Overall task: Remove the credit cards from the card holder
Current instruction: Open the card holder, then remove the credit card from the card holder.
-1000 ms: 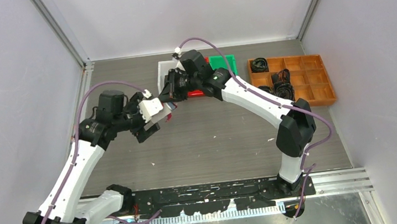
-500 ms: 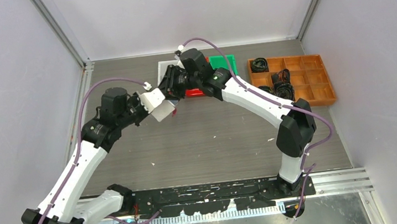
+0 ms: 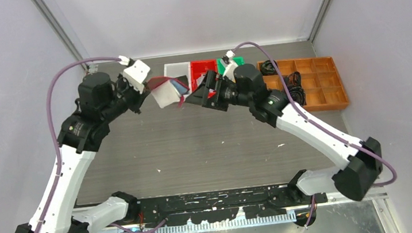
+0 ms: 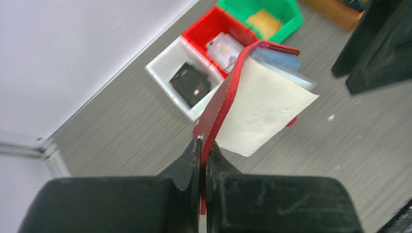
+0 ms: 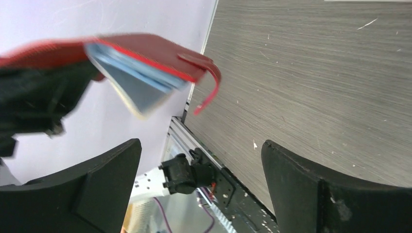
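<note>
The red card holder (image 4: 221,104) hangs in the air with my left gripper (image 4: 204,145) shut on the edge of its cover. Its pale page (image 4: 262,109) and blue-grey pocket pages (image 4: 284,60) fan out to the right. In the top view the card holder (image 3: 165,93) is above the back of the table, held by the left gripper (image 3: 148,92). My right gripper (image 3: 201,91) is just right of it, open and empty. From the right wrist the card holder (image 5: 150,51) is apart from the right gripper (image 5: 201,144). Pale credit cards (image 4: 224,48) lie in the red bin (image 4: 201,29).
A white bin (image 4: 163,68) holds a flat black item (image 4: 190,83). A green bin (image 4: 286,14) stands beyond the red one. The three bins sit in a row at the back (image 3: 203,65). An orange compartment tray (image 3: 327,83) with black coils is at the back right.
My left gripper shut on the card holder and lifted it up. My right gripper let go of it, opened wide and drew away to the right.
</note>
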Controlling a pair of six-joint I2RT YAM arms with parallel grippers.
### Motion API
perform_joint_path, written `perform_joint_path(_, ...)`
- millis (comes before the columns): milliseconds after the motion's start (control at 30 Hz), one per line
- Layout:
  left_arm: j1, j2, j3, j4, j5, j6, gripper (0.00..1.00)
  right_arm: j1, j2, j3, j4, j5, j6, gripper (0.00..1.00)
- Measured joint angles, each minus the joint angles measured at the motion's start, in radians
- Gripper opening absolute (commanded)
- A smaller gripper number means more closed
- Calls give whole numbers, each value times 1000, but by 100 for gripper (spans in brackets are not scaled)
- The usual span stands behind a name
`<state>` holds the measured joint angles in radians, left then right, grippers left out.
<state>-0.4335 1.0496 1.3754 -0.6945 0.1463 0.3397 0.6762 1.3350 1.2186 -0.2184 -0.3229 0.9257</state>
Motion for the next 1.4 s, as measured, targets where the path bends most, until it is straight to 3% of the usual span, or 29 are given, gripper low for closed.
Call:
perform_joint_path(167, 1, 30, 135, -58, 127, -127, 0, 11, -134, -121, 74, 3, -97, 97)
perform_joint_path(367, 1, 32, 174, -139, 282, -190, 0, 11, -198, -144, 74, -14, -252, 90)
perform_joint_path(633, 1, 44, 230, -220, 409, -217, 0, 11, -214, -41, -14, -37, -422, 87)
perform_joint_path(867, 1, 61, 254, -277, 486, -228, 0, 22, -204, 3, -22, -103, -466, 86)
perform_joint_path(1067, 1, 89, 279, -333, 537, -227, 0, 105, -151, 61, -20, -156, -499, 84)
perform_joint_path(1200, 1, 94, 286, -363, 560, -217, 0, 153, -111, 86, -20, -186, -513, 70)
perform_joint_path(1267, 1, 94, 291, -381, 576, -202, 3, 156, -100, 89, -17, -190, -512, 54)
perform_joint_path(1400, 1, 94, 294, -420, 614, -170, 19, 155, -78, 102, -8, -196, -502, 23)
